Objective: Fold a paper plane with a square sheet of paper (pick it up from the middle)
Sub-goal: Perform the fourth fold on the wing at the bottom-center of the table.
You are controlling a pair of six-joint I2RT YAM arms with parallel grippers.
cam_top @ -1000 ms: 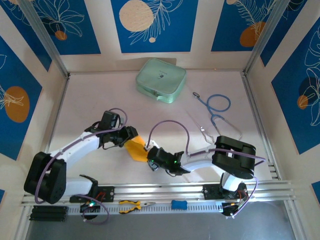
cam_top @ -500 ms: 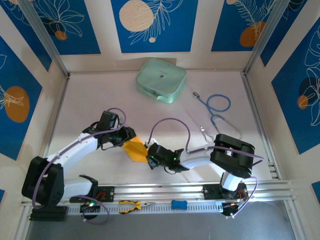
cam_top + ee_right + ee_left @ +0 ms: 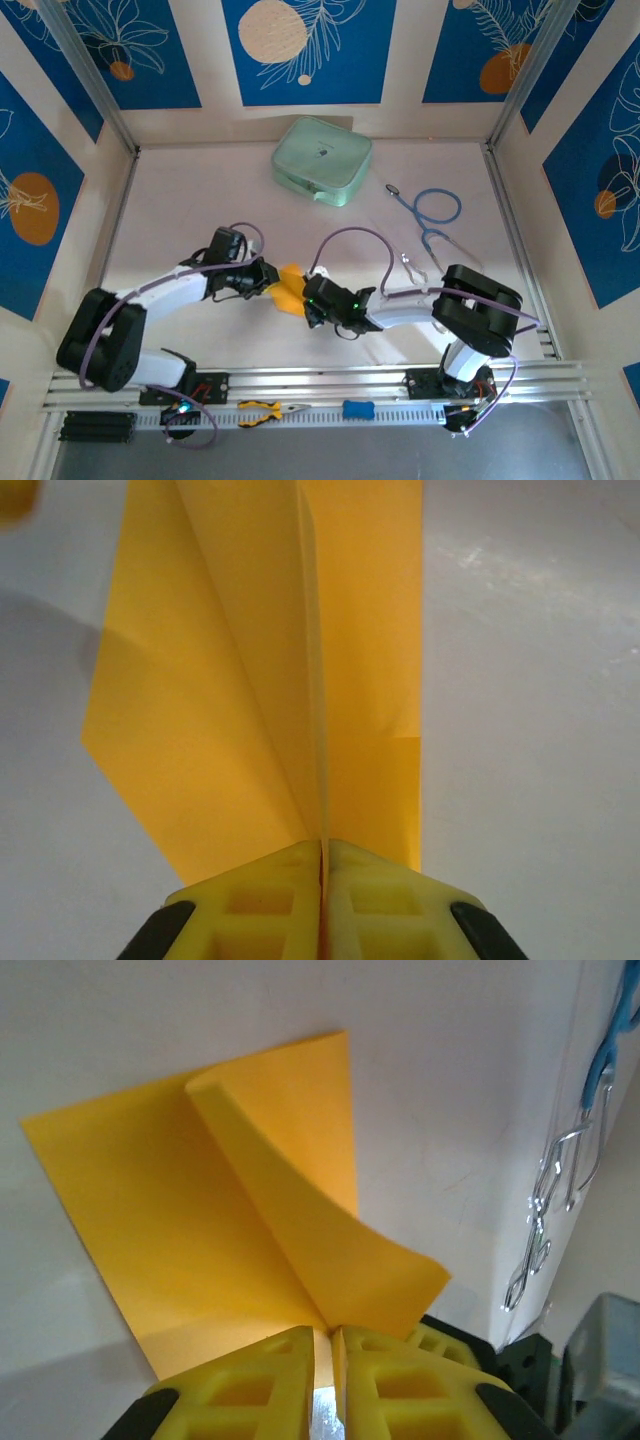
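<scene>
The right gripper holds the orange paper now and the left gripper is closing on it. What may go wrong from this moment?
1. The left gripper is closing on the paper close to where the right gripper pinches it; pulling apart might tear it.
2. In the left wrist view one flap curls up loosely instead of lying flat, so the next crease may come out crooked.
3. The two grippers are nearly touching and could bump each other.

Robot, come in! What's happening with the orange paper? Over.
Left gripper: still closing on the paper. Right gripper: shut on the paper. Paper partly folded. Nothing in the way.
</scene>
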